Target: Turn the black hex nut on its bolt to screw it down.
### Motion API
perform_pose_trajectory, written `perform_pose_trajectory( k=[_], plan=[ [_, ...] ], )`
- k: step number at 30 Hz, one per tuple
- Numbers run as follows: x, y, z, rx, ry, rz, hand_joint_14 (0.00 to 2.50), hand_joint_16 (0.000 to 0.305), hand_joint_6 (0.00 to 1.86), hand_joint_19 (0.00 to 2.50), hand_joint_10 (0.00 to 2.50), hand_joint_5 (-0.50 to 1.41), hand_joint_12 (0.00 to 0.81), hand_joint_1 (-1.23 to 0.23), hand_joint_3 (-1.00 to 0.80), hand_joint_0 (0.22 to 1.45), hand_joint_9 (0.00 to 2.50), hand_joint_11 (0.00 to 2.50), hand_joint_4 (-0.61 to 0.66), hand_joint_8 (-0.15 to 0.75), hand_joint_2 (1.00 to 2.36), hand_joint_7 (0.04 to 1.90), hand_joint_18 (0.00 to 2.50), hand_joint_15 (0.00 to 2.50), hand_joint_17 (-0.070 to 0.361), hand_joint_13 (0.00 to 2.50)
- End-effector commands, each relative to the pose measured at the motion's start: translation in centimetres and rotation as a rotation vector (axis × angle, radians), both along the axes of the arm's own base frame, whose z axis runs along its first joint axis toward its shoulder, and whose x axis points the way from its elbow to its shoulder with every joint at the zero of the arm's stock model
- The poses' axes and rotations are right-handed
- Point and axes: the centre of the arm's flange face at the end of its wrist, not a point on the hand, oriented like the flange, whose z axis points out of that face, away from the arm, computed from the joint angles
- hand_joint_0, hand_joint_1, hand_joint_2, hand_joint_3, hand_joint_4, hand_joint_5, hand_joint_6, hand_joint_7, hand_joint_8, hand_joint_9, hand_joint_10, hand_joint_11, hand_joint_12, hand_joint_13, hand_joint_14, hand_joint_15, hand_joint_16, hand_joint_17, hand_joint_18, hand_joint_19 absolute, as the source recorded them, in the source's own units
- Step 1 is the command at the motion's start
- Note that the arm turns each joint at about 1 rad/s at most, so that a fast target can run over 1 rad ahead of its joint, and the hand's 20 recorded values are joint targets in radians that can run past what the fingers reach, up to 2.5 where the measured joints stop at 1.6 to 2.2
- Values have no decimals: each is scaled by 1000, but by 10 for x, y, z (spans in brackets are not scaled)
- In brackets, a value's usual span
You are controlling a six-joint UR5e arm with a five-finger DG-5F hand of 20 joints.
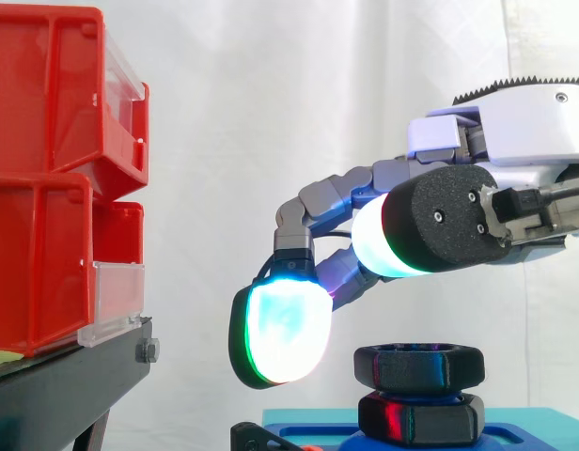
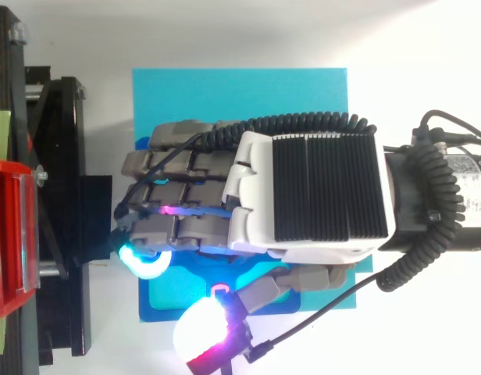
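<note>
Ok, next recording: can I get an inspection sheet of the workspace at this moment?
surface: cyan plate carrying a blue base.
job's things: black hex nut stacked above a second black hex piece on the base.
clutter: nothing seen.
robot hand: open, fingers relaxed, hovering above the nut, not touching it.
cables: black coiled cables along the robot hand and wrist.
surroundings: red bins on a black stand, white curtain behind.

The black hexagonal plastic nut (image 1: 418,366) looks matt and faintly grainy. Under the nut, the flat blue plastic base (image 2: 240,94) is smooth and matt. Left of the nut, the red plastic bins (image 1: 45,103) are glossy, with clear shiny fronts (image 1: 116,293). Behind the nut hangs a soft white cloth curtain (image 1: 271,113).
</note>
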Motion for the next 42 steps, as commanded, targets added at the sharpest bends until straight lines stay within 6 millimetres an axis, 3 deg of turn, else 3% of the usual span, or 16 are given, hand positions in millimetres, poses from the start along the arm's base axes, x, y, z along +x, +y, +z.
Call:
perform_pose_trajectory(
  k=[1,15,27,32,42],
  plan=[
    [3,1,-2,12,-12,7,6,54,501,238,3,-122,331,-295,-500,460,528,74,166,235,1000,1125,268,150,122,394],
    [-1,-6,-7,3,21,22,7,52,501,246,3,-126,324,-412,-500,478,527,84,149,228,1000,1123,285,165,118,403],
    [-2,-15,-13,-17,40,38,8,59,501,242,2,-126,348,-195,-500,417,523,72,187,247,1000,1125,290,158,133,404],
    [-2,-17,-13,-19,40,44,6,59,500,239,2,-120,349,-173,-500,422,523,79,174,250,1000,1175,292,160,132,408],
    [-3,-23,-13,-28,39,52,7,59,582,239,2,-135,345,-164,-500,428,526,85,155,249,1000,1076,307,168,132,422]
  ],
)
